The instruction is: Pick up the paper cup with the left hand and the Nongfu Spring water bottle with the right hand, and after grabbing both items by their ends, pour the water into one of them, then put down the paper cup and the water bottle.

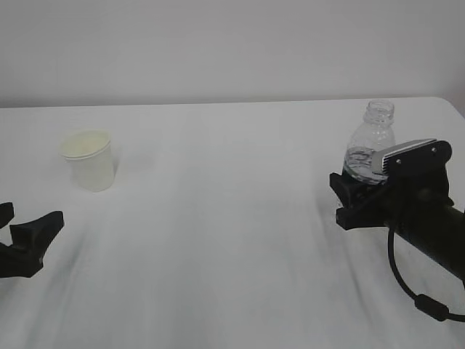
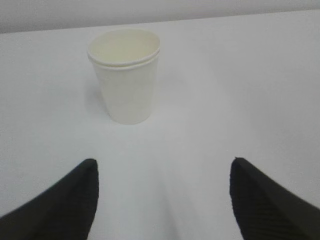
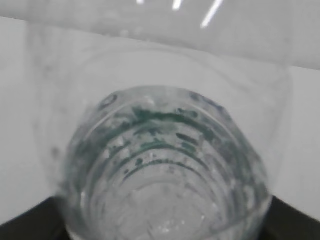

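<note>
The paper cup [image 1: 89,158] is standing upright on the white tabletop [image 1: 232,240], toward ten o'clock in the exterior view, its open mouth facing up. In the left wrist view the cup [image 2: 126,75] is sitting at about eleven o'clock, well ahead of the two dark fingertips [image 2: 65,200] and apart from them, with bare tabletop [image 2: 240,90] lying between.

The left hand [image 1: 27,231] is hovering low at eight o'clock in the exterior view, its jaws spread wide and gripping nothing.

The Nongfu Spring water bottle [image 1: 370,149] is standing upright at about three o'clock, uncapped, its clear neck rising above the right hand [image 1: 363,196]. That hand is reaching in from four o'clock, and its jaws are sitting on either side of the bottle's lower body, closed against it. In the right wrist view the bottle [image 3: 165,165] is filling nearly the whole picture, its ribbed clear wall and blurred green label print showing, with dark jaw tips at the lower corners. The water [image 1: 360,163] is showing as a clear pool low inside the bottle.
</note>
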`<action>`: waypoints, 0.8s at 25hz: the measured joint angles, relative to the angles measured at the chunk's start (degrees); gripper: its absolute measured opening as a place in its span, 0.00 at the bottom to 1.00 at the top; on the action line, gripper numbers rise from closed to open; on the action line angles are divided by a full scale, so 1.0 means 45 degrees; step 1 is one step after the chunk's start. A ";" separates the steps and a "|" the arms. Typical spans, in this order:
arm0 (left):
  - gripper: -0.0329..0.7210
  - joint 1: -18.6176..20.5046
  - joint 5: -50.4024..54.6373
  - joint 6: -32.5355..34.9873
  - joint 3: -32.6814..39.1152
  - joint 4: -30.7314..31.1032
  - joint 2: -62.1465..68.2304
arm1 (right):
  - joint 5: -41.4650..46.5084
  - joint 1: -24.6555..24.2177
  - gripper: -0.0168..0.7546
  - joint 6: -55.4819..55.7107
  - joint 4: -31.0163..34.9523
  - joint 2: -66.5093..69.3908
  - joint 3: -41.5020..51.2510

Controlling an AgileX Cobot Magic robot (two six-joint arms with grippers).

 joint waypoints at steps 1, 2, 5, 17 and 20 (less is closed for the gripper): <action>0.82 0.0000 0.0000 0.0051 -0.0114 0.0000 0.0000 | 0.0000 0.0000 0.62 0.0006 -0.0030 0.0000 0.0000; 0.82 0.0000 0.0000 0.0067 -0.0213 0.0000 0.0000 | 0.0000 0.0000 0.62 0.0006 -0.0039 0.0000 0.0000; 0.82 0.0000 0.0000 0.0123 -0.0466 0.0000 0.0058 | 0.0000 0.0000 0.62 0.0051 -0.0059 0.0000 0.0000; 0.82 0.0000 0.0000 0.0261 -0.1658 -0.0824 0.1564 | 0.0000 0.0000 0.62 0.0080 -0.0098 0.0000 0.0000; 0.82 0.0000 0.0000 0.0307 -0.1943 -0.0824 0.1848 | 0.0000 0.0000 0.62 0.0080 -0.0098 0.0000 0.0000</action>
